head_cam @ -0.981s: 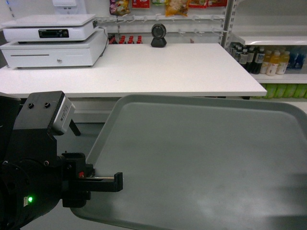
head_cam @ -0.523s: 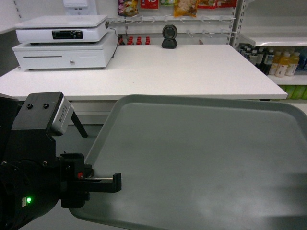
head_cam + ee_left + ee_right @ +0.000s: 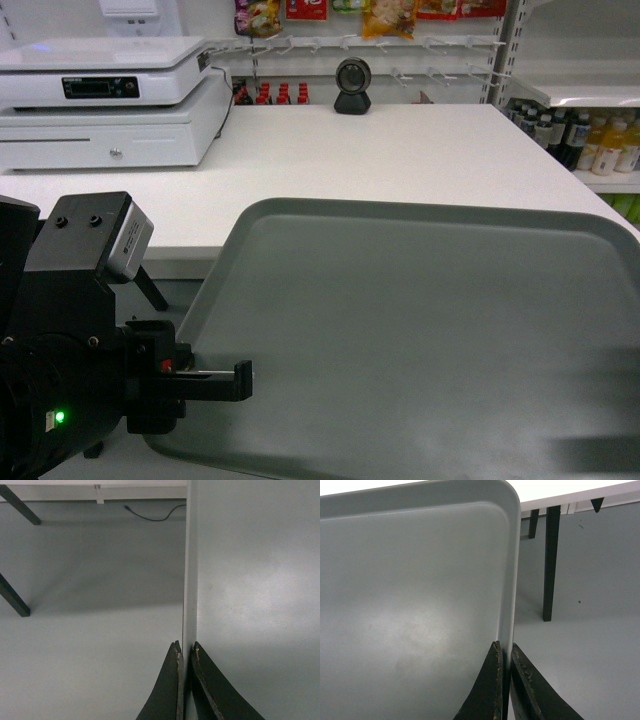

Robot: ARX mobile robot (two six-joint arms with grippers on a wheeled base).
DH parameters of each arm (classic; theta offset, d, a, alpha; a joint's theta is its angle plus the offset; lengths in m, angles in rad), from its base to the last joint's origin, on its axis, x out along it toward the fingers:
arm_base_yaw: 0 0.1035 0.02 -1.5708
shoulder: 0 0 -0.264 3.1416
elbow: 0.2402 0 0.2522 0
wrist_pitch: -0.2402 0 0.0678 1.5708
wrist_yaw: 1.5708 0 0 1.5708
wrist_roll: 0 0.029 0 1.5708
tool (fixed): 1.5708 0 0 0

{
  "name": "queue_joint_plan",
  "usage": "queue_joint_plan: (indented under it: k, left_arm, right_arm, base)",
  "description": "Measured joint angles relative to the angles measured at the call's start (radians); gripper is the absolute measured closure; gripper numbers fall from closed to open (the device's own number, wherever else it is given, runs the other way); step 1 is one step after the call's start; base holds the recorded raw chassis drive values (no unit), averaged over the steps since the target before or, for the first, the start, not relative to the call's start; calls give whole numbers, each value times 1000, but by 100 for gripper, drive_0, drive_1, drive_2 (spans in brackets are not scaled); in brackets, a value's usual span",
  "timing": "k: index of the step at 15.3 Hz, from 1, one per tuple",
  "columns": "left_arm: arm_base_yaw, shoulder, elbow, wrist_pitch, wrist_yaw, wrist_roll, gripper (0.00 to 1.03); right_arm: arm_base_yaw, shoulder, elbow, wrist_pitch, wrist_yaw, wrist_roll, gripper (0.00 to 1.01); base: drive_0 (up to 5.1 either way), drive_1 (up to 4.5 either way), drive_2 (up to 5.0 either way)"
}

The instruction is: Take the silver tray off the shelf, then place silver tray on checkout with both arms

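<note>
In the head view the tray (image 3: 420,340) fills the lower right, held in the air in front of the checkout (image 3: 400,150), its far rim overlapping the counter's near edge as seen from here (whether it is over the counter or just short of it cannot be told). The left gripper (image 3: 215,378) grips the tray's left rim, one thin black finger lying over the rim onto the tray's inner face, with the bulky black left arm (image 3: 60,380) and its green light behind it. The right gripper is out of frame in this view. On the checkout, well behind the tray, a white cash drawer (image 3: 110,125) with a scale (image 3: 100,70) on top sits at the far left, and a round black scanner (image 3: 352,85) stands at the far middle; bottled drinks (image 3: 590,145) line a side rack to the right of the checkout. In the left wrist view the left gripper (image 3: 185,652) has both fingers pinched on the tray (image 3: 255,580) rim, grey floor (image 3: 90,630) beyond. In the right wrist view the right gripper (image 3: 504,652) is likewise clamped on the tray (image 3: 410,605) rim, below its rounded corner, with black table legs (image 3: 550,560) standing on the floor past the edge.
</note>
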Motion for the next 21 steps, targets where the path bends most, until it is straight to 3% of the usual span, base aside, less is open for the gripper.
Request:
queue_joint_plan:
  k: [21]
  left_arm:
    - [-2,0,0,2,-3,0,100]
  right_arm:
    - [-1,0,0,0,1,0,98]
  base:
    - [1,429,-428]
